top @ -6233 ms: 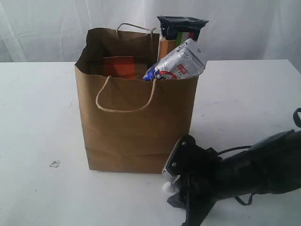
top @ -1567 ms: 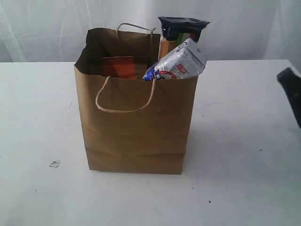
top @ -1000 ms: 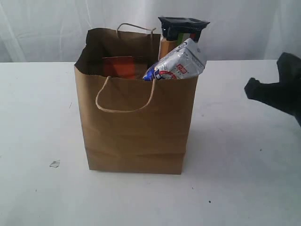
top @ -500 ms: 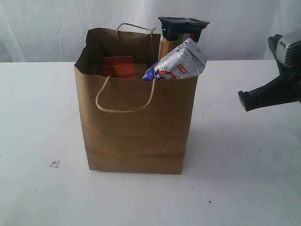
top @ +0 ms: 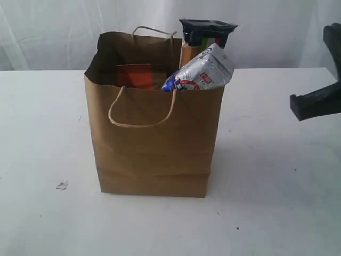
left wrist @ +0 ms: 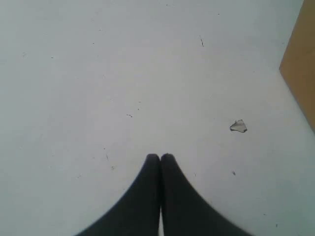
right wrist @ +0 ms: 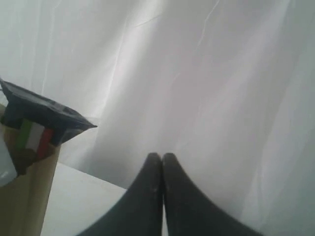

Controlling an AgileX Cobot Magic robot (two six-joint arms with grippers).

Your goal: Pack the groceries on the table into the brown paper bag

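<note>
The brown paper bag (top: 154,138) stands upright in the middle of the white table (top: 42,117). Groceries stick out of its mouth: the long spaghetti packet (top: 201,38) with a dark top, a white-blue carton (top: 202,70) leaning on the rim, and a brown pouch with orange label (top: 139,76) inside. The spaghetti packet's top (right wrist: 42,115) also shows in the right wrist view. My right gripper (right wrist: 162,156) is shut and empty, raised at the far right, its tip (top: 295,106) aimed past the bag at the curtain. My left gripper (left wrist: 160,157) is shut and empty, over bare tabletop, with the bag's corner (left wrist: 301,64) off to one side.
A tiny white crumb (top: 62,185) lies on the table left of the bag and shows near the left gripper as a crumb (left wrist: 238,126). A white curtain (top: 64,32) hangs behind the table.
The right arm has risen from the table's right edge and drawn back to the right in the last several seconds. The bag and its contents have not moved.
</note>
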